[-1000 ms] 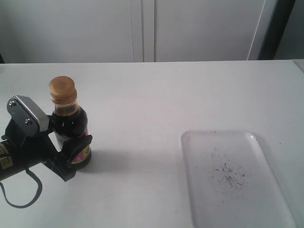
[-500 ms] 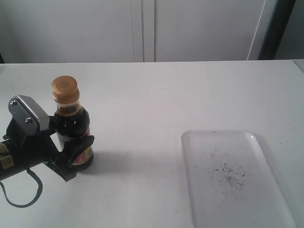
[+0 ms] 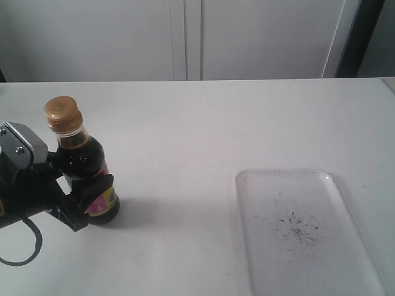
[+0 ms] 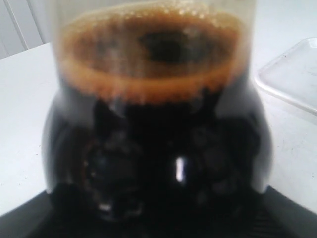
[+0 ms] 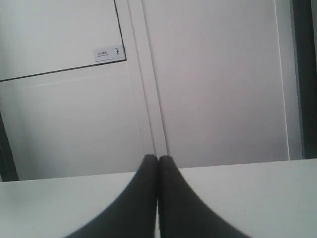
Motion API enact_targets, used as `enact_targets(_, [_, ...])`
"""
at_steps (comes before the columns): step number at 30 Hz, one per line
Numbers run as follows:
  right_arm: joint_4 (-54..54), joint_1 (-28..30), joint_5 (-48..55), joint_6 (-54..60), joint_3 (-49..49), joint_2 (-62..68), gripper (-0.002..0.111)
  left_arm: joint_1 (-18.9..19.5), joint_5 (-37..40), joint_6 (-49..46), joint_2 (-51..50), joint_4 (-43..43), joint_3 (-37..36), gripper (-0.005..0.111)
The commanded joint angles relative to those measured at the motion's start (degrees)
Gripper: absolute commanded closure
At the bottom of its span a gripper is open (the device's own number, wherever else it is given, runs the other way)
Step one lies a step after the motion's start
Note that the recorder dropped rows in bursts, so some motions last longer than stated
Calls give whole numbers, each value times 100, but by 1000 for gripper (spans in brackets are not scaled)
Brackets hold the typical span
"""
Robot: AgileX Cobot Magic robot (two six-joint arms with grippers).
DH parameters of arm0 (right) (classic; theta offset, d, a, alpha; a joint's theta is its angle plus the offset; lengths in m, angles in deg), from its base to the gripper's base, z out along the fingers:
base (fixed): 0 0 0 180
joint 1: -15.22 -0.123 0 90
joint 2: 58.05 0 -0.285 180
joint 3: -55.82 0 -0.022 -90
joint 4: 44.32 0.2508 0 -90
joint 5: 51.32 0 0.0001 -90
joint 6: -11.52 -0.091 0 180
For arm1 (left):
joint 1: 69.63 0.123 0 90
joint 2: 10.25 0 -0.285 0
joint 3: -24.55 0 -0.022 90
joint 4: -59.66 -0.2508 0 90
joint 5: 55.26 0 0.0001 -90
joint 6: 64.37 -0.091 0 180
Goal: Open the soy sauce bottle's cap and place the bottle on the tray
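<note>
The tray (image 3: 308, 231) lies nearest the exterior camera, flat on the white counter (image 3: 203, 129) at its right side, with a patch of small dark specks in its middle. One of its rounded corners also shows at the edge of the left wrist view (image 4: 292, 74).

Well apart from it, at the left side of the counter, the left gripper (image 3: 80, 191) reaches in from the left edge of the exterior view, and its dark fingers (image 3: 95, 194) are clamped around the lower body of the soy sauce bottle (image 3: 83, 169), across its coloured label. The bottle is tilted, its top leaning toward the left and away from the tray; whether its base touches the counter cannot be told. The cap (image 3: 62, 113) sits on the narrow neck with its lid down.

In the left wrist view the bottle fills nearly the whole picture (image 4: 158, 148): dark liquid with a ring of brownish foam at its surface, slightly blurred.

The right gripper (image 5: 157, 198) shows only in the right wrist view, its two dark fingers (image 5: 173, 203) pressed together with nothing between them, pointing at white cabinet doors (image 5: 198, 79) beyond the counter's far edge.
</note>
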Motion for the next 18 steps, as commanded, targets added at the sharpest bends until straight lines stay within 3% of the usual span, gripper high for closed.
enact_targets(1, [-520,-75,-882,-39,259,827,108,22,-190,120,36,-283,25,107])
enact_targets(6, [-1450,-75,-1874,-39,966,2149,108,22,-190,149,36,-408,25,107])
enact_targets(13, [-4010,-75,-3090,-212,2480,4496,108,22,-190,162,36,-407,25,107])
enact_targets(18, [-4536,-75,-4046,-271,3260,5946,108,22,-190,162,36,-407,25,107])
